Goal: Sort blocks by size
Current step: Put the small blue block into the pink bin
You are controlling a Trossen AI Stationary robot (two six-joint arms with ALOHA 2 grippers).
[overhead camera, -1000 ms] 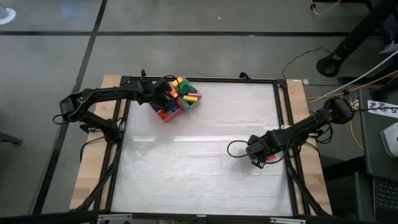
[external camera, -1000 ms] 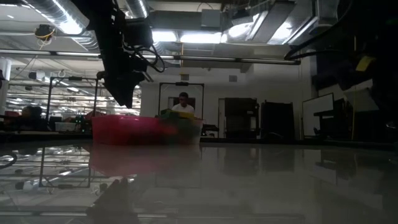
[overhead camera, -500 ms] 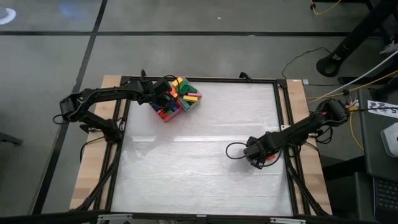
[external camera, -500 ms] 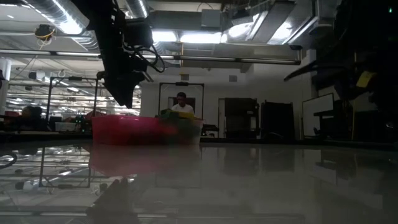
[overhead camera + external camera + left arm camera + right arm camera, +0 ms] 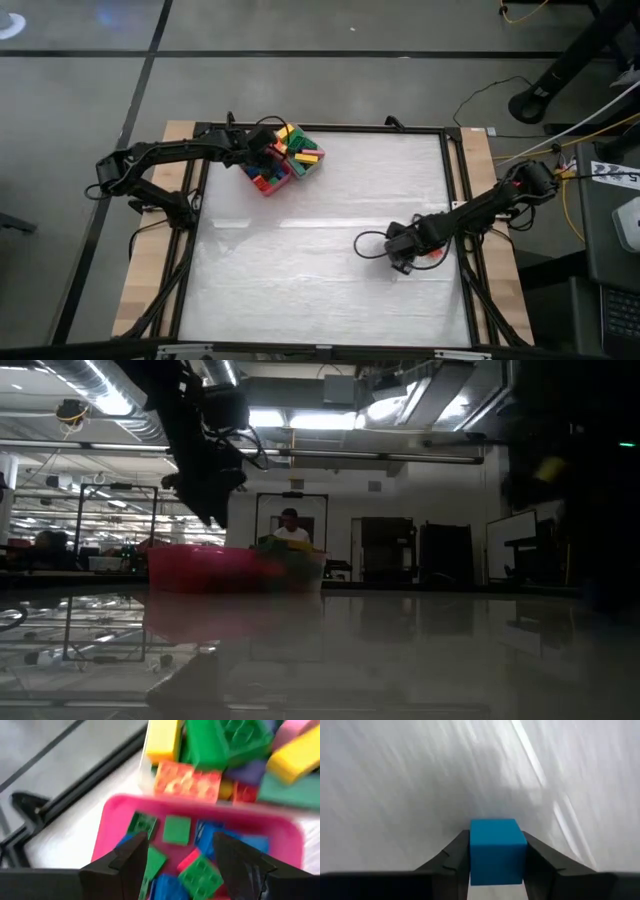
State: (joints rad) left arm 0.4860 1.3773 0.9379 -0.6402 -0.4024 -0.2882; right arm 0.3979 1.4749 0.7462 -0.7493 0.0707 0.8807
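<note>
Small squarish blocks (image 5: 200, 870) lie in the pink tray (image 5: 267, 180) at the table's far left. Long blocks (image 5: 235, 740) fill the clear tray (image 5: 300, 152) right behind it. My left gripper (image 5: 182, 865) hovers open and empty above the pink tray; it also shows in the high view (image 5: 258, 152). My right gripper (image 5: 395, 255) is over the table's right half, shut on a blue squarish block (image 5: 497, 850). My right gripper pinches the blue block by two opposite sides (image 5: 472, 852) between its two fingers. The block's smooth face is toward the wrist camera. The white table top shows beyond it; whether the block is clear of the table, I cannot tell.
The white table top (image 5: 320, 260) lies bare between the trays and my right gripper, inside a black frame (image 5: 455, 190). A small red thing (image 5: 432, 255) shows beside my right arm. In the low view, a person (image 5: 291, 525) stands in the room far behind the table.
My right gripper has gone a short way toward the table's left edge, and has closed on the blue block. My left gripper has shifted and tipped a little above the trays.
</note>
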